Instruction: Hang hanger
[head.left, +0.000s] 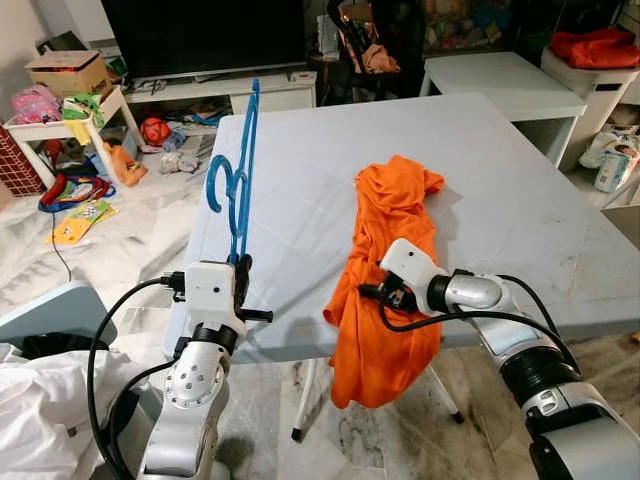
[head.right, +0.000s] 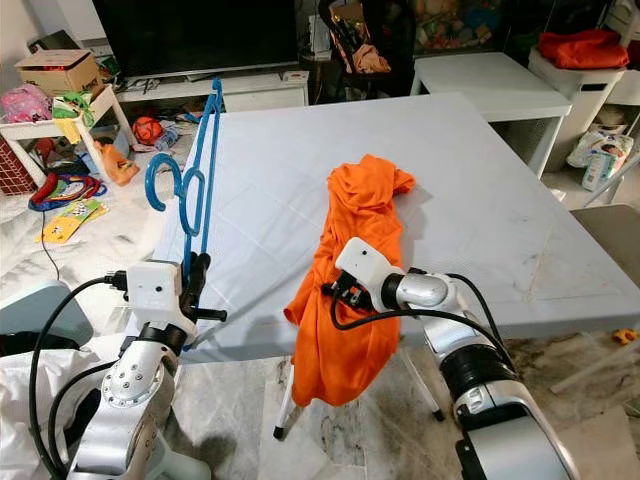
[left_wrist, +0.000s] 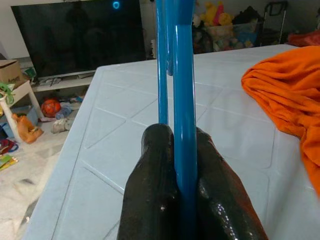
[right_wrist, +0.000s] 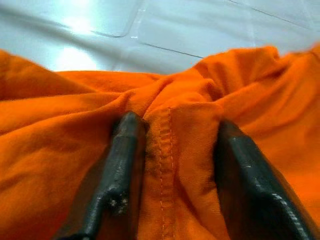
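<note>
Left gripper (head.left: 240, 268) clamps the stiff, light blue hanger (head.left: 236, 175); right gripper (right_wrist: 172, 165) straddles the limp orange shirt (head.left: 385, 270), fingers apart.

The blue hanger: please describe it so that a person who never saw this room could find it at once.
Look at the big pale table in the middle of the room, then at its left near corner. There the left gripper is shut on the blue hanger, holding it upright with its hook pointing left. It is thin, plastic and blue, unlike the orange garment draped over the table's front edge.
</note>
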